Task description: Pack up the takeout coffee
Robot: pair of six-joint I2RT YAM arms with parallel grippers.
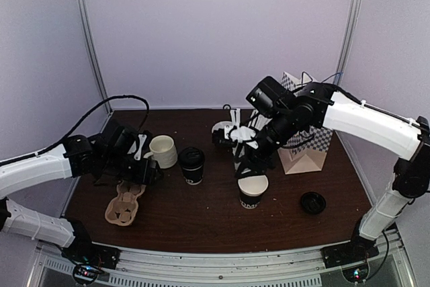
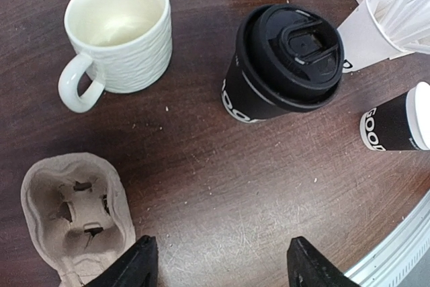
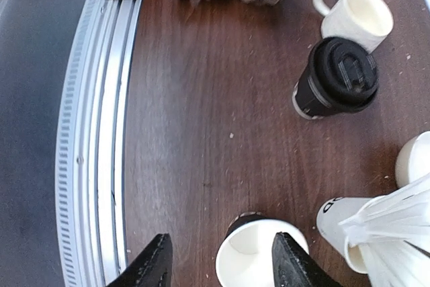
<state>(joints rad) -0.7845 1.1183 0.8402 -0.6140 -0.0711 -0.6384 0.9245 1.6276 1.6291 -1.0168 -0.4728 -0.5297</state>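
One takeout coffee cup [image 1: 191,165] stands lidded at the table's middle, black with white lettering, and also shows in the wrist views [image 2: 282,65] [image 3: 339,78]. The other cup [image 1: 252,191] [image 3: 259,260] [image 2: 396,122] stands without a lid, white inside. Its black lid [image 1: 313,202] lies on the table to the right of it. My right gripper [image 1: 252,166] [image 3: 222,267] hangs just above this cup, open, one finger over the rim and the other over bare table. My left gripper [image 1: 146,174] [image 2: 222,270] is open above bare wood, beside the cup carrier [image 1: 124,205] [image 2: 67,213].
A cream handled mug [image 1: 163,150] [image 2: 117,31] stands left of the lidded cup. A white cup of stirrers [image 1: 235,136] [image 3: 376,233] and a patterned paper bag [image 1: 306,146] stand behind the right gripper. The table's metal front rail [image 3: 94,166] runs well in front of the open cup.
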